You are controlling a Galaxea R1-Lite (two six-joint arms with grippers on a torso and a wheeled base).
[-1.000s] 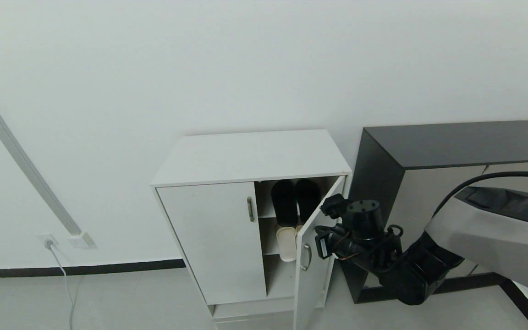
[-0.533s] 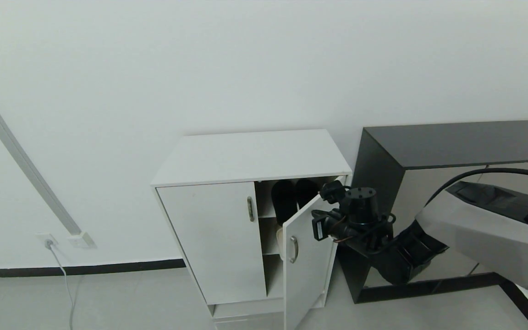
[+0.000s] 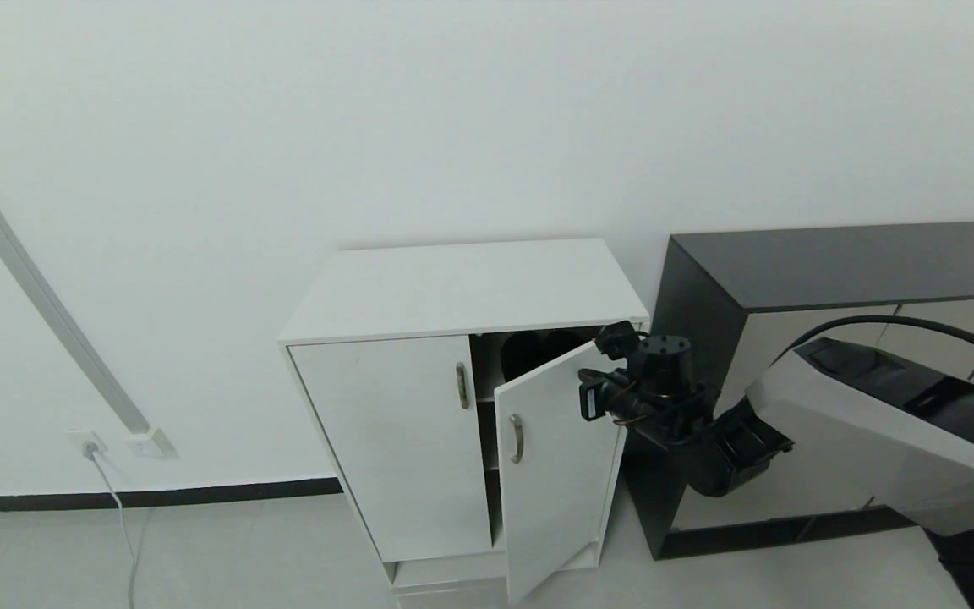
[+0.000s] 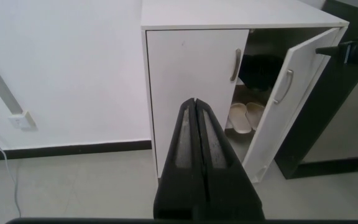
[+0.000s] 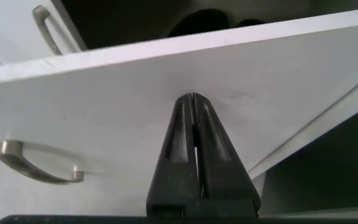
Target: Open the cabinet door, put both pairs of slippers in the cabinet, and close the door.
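Closing further, cabinet door [image 3: 556, 461] pushed by right gripper [image 5: 193, 98].

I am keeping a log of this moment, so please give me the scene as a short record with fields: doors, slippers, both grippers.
cabinet: white, next to a dark cabinet
left door: closed
right door: partly open, standing out at an angle
black slippers: inside, top shelf
light slippers: inside, on the shelf below
right gripper: shut, tips at the outer face of the right door
left gripper: shut, empty, held away in front of the cabinet
task state: both pairs inside; door not yet closed
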